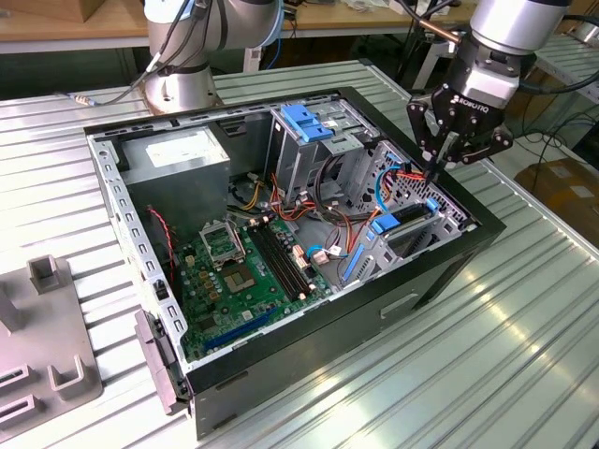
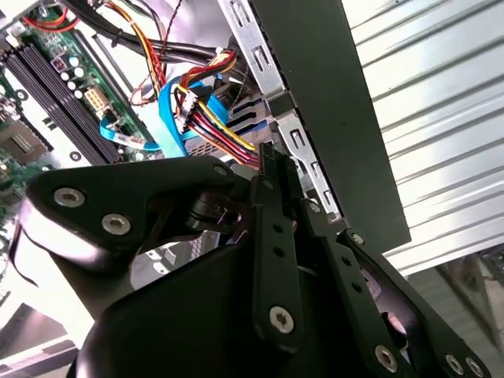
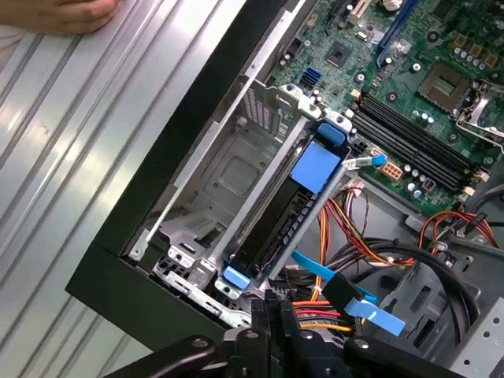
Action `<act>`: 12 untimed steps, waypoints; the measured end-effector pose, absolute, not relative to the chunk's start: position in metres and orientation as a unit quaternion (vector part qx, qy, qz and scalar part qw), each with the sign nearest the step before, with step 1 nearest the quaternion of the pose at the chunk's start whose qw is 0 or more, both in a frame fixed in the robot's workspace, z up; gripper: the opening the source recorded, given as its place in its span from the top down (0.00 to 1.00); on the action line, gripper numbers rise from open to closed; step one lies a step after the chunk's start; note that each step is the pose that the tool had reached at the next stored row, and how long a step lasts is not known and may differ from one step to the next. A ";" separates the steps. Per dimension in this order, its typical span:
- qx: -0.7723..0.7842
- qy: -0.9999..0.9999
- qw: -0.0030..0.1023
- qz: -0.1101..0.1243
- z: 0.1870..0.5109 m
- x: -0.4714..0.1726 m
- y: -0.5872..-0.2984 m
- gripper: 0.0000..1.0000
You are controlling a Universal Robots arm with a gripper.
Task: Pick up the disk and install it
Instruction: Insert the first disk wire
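Open computer case [image 1: 440, 271]: black sheet-metal tower lying on its side on a ribbed metal table [image 1: 524, 346], interior upward.

Contents: green motherboard [image 1: 248, 271] with dark memory slots; large grey box with a white sticker [image 1: 178, 154] at the far corner; metal cage with a blue plastic handle piece [image 1: 309, 122] on top; bundles of red, yellow and orange wires [image 3: 354, 236] and flat blue ribbon cables [image 3: 346, 295], crowding the space just beside the drive bay.

The disk [image 3: 295, 209]: seated on edge in the bay against the case's side wall, next to an empty perforated metal bay. Long axis runs along that wall. Dark edge visible, bright blue frame tabs at both ends, a blue panel on its upper face.

Gripper [image 1: 447, 154]: black, linked metal fingers drawn close together, holding a cable, tips lowered into the wires just beside the disk's end. A hand [image 3: 67, 14] rests on the table in the first wrist view
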State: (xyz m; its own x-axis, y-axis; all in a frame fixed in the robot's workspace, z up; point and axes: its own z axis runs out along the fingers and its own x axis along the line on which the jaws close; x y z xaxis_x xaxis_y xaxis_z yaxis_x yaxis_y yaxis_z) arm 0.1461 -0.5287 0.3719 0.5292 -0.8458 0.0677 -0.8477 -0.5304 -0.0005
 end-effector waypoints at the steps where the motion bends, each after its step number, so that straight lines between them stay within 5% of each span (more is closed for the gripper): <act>1: 0.874 -0.485 0.016 0.030 0.372 0.146 -0.529 0.83; 12: 0.873 -0.486 0.016 0.030 0.372 0.146 -0.529 0.83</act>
State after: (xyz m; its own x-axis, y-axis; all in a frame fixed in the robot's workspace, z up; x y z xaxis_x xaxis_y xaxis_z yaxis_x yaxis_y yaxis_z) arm 0.1458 -0.5287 0.3718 0.5252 -0.8483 0.0676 -0.8502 -0.5265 -0.0005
